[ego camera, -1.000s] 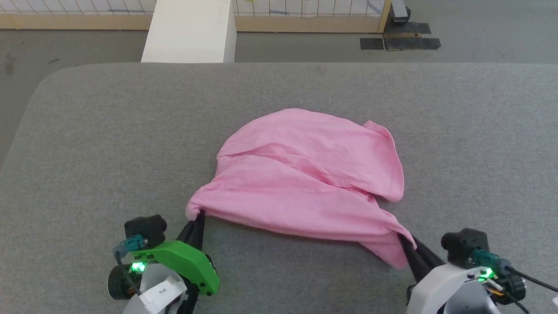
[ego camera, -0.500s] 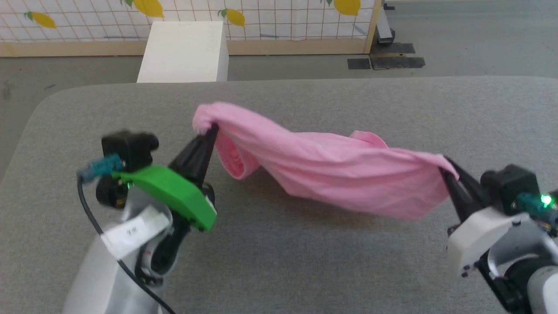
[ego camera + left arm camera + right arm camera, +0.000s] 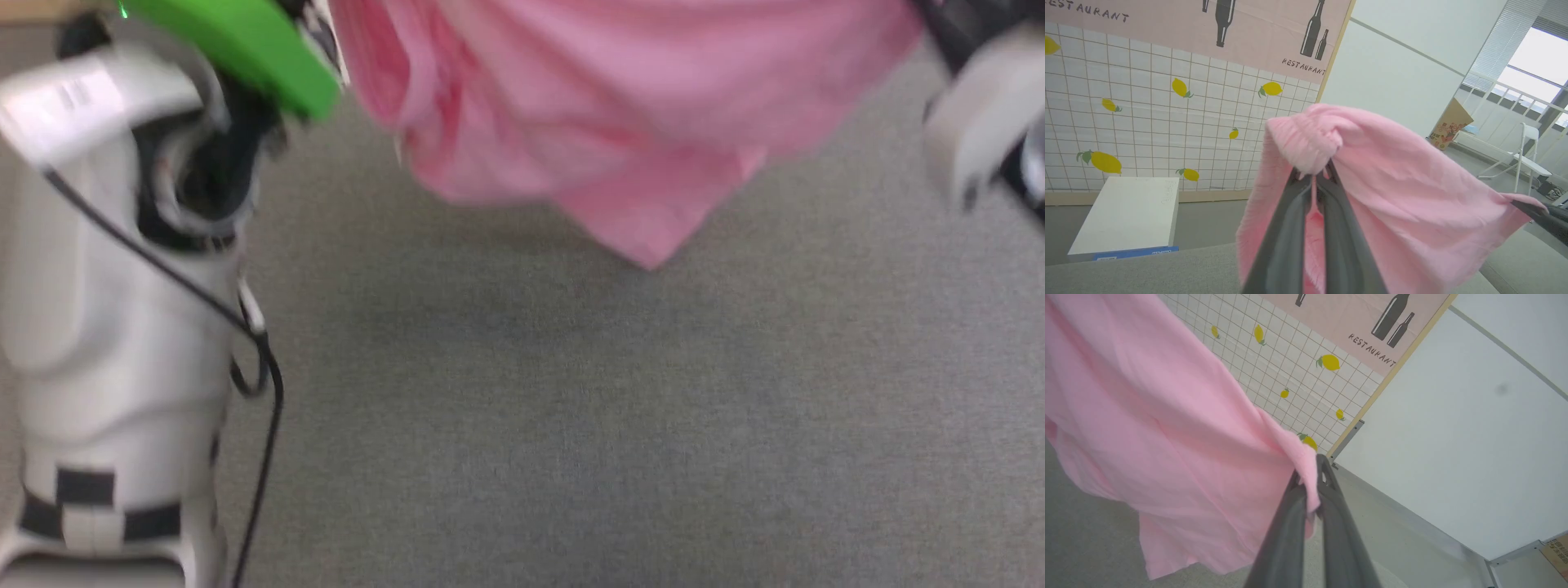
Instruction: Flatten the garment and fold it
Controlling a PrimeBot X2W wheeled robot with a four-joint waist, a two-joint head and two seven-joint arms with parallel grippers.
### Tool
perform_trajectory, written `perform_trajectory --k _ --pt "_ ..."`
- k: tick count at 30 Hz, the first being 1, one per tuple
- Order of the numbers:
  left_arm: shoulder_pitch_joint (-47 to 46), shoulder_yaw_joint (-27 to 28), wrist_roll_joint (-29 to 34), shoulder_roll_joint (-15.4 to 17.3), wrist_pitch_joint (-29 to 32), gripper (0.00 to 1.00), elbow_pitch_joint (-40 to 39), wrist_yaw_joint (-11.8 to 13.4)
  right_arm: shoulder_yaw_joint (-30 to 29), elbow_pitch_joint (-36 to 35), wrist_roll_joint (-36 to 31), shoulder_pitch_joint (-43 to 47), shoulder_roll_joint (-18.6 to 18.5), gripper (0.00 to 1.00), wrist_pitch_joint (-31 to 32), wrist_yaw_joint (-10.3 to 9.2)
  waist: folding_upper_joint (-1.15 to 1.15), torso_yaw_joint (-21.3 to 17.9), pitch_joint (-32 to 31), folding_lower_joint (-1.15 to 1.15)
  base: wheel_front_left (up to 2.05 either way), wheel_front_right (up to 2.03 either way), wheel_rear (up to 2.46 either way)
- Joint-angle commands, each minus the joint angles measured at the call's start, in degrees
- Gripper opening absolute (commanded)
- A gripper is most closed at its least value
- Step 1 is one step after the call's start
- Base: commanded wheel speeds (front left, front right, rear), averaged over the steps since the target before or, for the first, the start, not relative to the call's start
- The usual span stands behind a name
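The garment [image 3: 620,106] hangs above the table [image 3: 571,425], slung between my grippers. My left gripper [image 3: 1314,175] pinches one bunched corner and my right gripper [image 3: 1312,467] another. I judge I should draw the corners apart until taut, then lower them evenly. The table beneath offers wide, bare room.

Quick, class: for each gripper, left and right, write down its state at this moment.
Left gripper: shut on a bunched corner of the garment, held up in the air.
Right gripper: shut on the garment's other end.
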Motion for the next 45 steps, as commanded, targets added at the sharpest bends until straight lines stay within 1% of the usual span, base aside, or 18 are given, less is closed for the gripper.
perform_trajectory --k 1,4,6,9,12,15,18,22,25,28,31,33,38,42,45 --pt "-3.8 0.5 1.2 0.0 -0.5 0.00 2.2 0.7 0.9 2.7 1.0 -4.9 0.6 0.00 -0.7 -0.09 0.00 -1.2 6.0 0.00 0.00 0.00 0.00" --pt "-10.6 1.4 2.5 0.0 -1.9 0.00 7.1 1.8 2.6 8.9 0.1 -14.6 1.5 0.00 -2.8 -0.09 0.00 -1.7 9.2 0.00 0.00 0.00 0.00" --pt "-15.0 2.2 3.4 0.0 -3.7 0.00 9.9 2.5 2.7 13.1 -1.1 -20.3 3.0 0.00 -5.1 -0.09 0.00 -2.0 11.2 0.00 0.00 0.00 0.00" --pt "-21.2 4.0 4.0 -0.5 -8.0 0.00 13.5 3.1 1.1 18.7 -4.0 -27.7 5.9 0.00 -10.2 -0.09 0.00 -2.3 13.8 0.00 0.00 0.00 0.00" --pt "-24.8 5.2 4.0 -1.0 -12.1 0.00 16.6 2.8 -0.2 22.9 -6.5 -31.4 8.7 0.00 -15.2 -0.09 0.00 -2.4 15.2 0.00 0.00 0.00 0.00" --pt "-25.2 5.6 3.6 -1.1 -14.8 0.00 19.8 1.4 0.3 26.5 -7.4 -31.0 10.8 0.00 -19.2 -0.09 0.00 -2.4 15.6 0.00 0.00 0.00 0.00" --pt "-21.8 3.6 4.3 -0.4 -14.1 0.00 22.8 -0.8 2.7 29.3 -5.8 -27.3 11.5 0.00 -21.3 -0.09 0.00 -2.3 15.4 0.00 0.00 0.00 0.00" --pt "-14.2 0.0 5.3 1.1 -10.9 0.00 24.9 -3.0 7.4 30.9 -2.3 -20.1 10.4 0.00 -21.8 -0.09 0.00 -2.1 14.1 0.00 0.00 0.00 0.00" --pt "-6.9 -2.5 5.5 2.3 -7.5 0.00 24.6 -3.9 11.1 29.8 1.9 -13.3 8.3 0.00 -20.8 -0.09 0.00 -1.7 12.5 0.00 0.00 0.00 0.00" --pt "0.8 -3.9 4.8 3.4 -4.0 0.00 22.3 -4.1 14.3 26.9 6.2 -6.3 5.4 0.00 -19.0 -0.09 0.00 -1.3 10.7 0.00 0.00 0.00 0.00" --pt "9.8 -4.7 3.3 4.6 -0.3 0.00 18.1 -3.6 16.0 22.6 9.8 1.3 1.9 0.00 -16.7 -0.09 0.00 -1.0 8.5 0.00 0.00 0.00 0.00" --pt "16.0 -5.2 2.4 5.5 2.5 0.00 14.6 -3.0 16.0 19.6 11.3 6.4 -0.2 0.00 -15.1 -0.09 0.00 -0.6 7.0 0.00 0.00 0.00 0.00" --pt "29.8 -5.8 0.5 7.6 7.5 0.00 6.0 -0.2 13.7 12.5 12.7 19.2 -3.7 0.00 -10.7 -0.09 0.00 0.7 3.6 0.00 0.00 0.00 0.00" --pt "39.2 -5.5 -0.6 8.2 9.1 0.00 -0.9 2.6 9.9 7.1 12.4 29.0 -4.6 0.00 -7.1 -0.09 0.00 1.8 1.2 0.00 0.00 0.00 0.00" --pt "45.6 -5.2 -1.1 8.5 9.5 0.00 -5.2 4.7 5.4 3.7 11.3 36.9 -3.2 0.00 -4.1 -0.09 0.00 2.5 -0.6 0.00 0.00 0.00 0.00"
